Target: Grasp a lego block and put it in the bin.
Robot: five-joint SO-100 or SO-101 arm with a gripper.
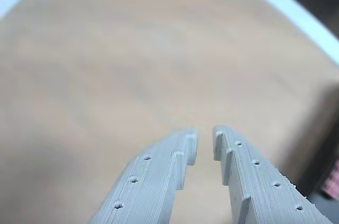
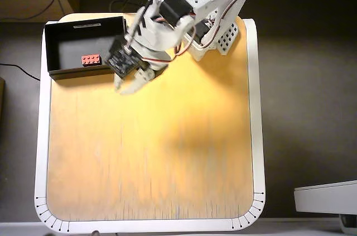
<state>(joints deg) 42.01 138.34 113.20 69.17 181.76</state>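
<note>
Seen from overhead, a red block (image 2: pixel 91 59) lies on the floor of a black bin (image 2: pixel 56 66) at the top left corner of a wooden table (image 2: pixel 150 152). Just right of the bin, the gripper (image 2: pixel 126 86) hangs over bare wood, its fingers (image 1: pixel 159 181) slightly parted and holding nothing (the wrist view shows a narrow gap)

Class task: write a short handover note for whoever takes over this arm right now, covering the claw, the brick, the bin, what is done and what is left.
Claw: empty, fingertips slightly parted, over bare wood just outside the bin.
Lego block: red, lying on the bin's floor near its front wall in the overhead view.
Done: block is in the bin.
Left: nothing visible on the table to pick; park the arm.
</note>
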